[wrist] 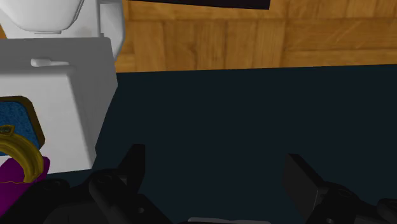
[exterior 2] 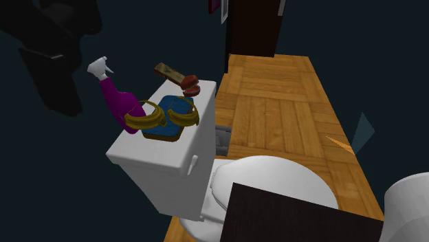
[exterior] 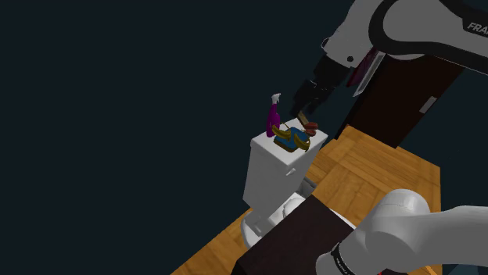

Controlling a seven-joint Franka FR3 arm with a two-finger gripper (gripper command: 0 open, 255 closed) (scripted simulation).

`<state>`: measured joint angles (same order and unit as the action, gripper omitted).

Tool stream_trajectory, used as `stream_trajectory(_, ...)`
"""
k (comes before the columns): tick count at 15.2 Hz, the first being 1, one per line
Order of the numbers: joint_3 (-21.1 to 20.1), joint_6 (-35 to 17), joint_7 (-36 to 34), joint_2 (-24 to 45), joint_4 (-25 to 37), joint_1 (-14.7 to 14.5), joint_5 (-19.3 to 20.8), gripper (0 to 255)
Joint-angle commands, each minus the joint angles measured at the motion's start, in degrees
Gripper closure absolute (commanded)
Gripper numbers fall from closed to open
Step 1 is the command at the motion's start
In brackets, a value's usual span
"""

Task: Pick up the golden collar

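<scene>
Dark brown and boxy, the stand (exterior: 289,244) sat nearest in the shoulder view, with the white arm (exterior: 407,226) rising from it. Just past the stand was a white toilet bowl (exterior 2: 268,180) on a wooden floor (exterior: 375,164). Behind the bowl stood the white toilet tank (exterior: 274,176), and all the small things lay on its flat lid.

A blue pad (exterior 2: 167,128) with a brown edge lay in the middle of the lid. The golden collar (exterior 2: 146,122) lay on top of that pad, curled in a loose ring. A purple spray bottle (exterior 2: 120,100) with a white top was just beside the collar, and it stood upright. A little tool (exterior 2: 180,77) with a tan handle and a red-brown head lay near the far end of the lid.

The black claw (exterior: 303,108) hung in the air off the side of the tank, out past the spray bottle. In the wrist view its two fingers (wrist: 135,167) stood wide apart, with nothing between them but a dark blue-black space. The collar was off to one side of the claw there, on the pad, not touched by either finger.

Farthest away, a tall dark cabinet (exterior: 407,98) stood behind the arm.
</scene>
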<state>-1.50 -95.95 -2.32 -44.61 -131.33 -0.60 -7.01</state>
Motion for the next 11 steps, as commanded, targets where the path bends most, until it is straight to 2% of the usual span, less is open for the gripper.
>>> stream_trajectory(1,0.0,0.0,0.0,0.0,0.0,0.0,0.0,0)
stream_trajectory(11,12.5,-8.6,14.2,4.8,-4.9,3.2,4.2,0)
